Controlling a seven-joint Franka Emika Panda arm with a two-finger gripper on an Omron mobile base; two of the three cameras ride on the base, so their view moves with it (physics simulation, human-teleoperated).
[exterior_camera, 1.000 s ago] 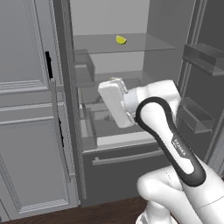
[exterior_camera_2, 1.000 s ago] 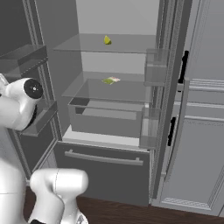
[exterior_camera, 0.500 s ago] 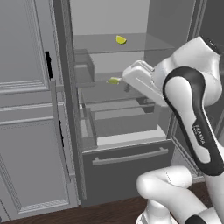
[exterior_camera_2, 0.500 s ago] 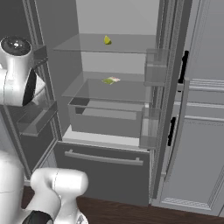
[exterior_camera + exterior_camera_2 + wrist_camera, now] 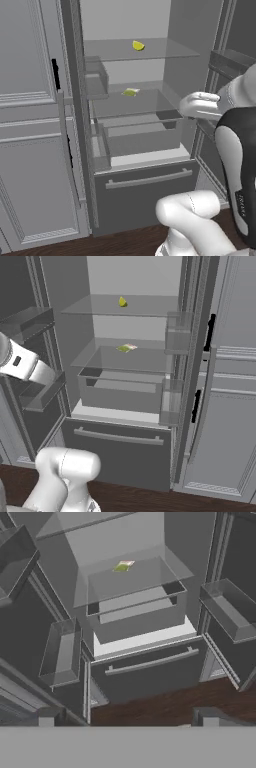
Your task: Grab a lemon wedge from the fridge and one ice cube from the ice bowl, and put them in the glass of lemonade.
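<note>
The fridge (image 5: 145, 190) stands with both doors open. On its upper glass shelf lies the lemon wedge (image 5: 138, 46) (image 5: 122, 302), small and bright yellow. My white hand (image 5: 199, 105) hovers at the right of the opening, level with the lower shelf and well below and right of the wedge. In the hand view my gripper (image 5: 128, 718) is open, its fingertips (image 5: 46, 717) far apart with nothing between them, looking down at the bottom drawer (image 5: 150, 672). The ice bowl and the glass of lemonade are out of view.
A flat green-yellow packet (image 5: 130, 92) (image 5: 126, 348) (image 5: 122, 566) lies on the lower glass shelf above a clear crisper box (image 5: 142, 132). Door bins (image 5: 177, 331) (image 5: 227, 609) jut out on both open doors. Light grey cabinets (image 5: 30, 150) (image 5: 230, 406) flank the fridge.
My arm has swung to the right, carrying the hand from in front of the fridge's middle to its right side. The fridge and its contents have not moved.
</note>
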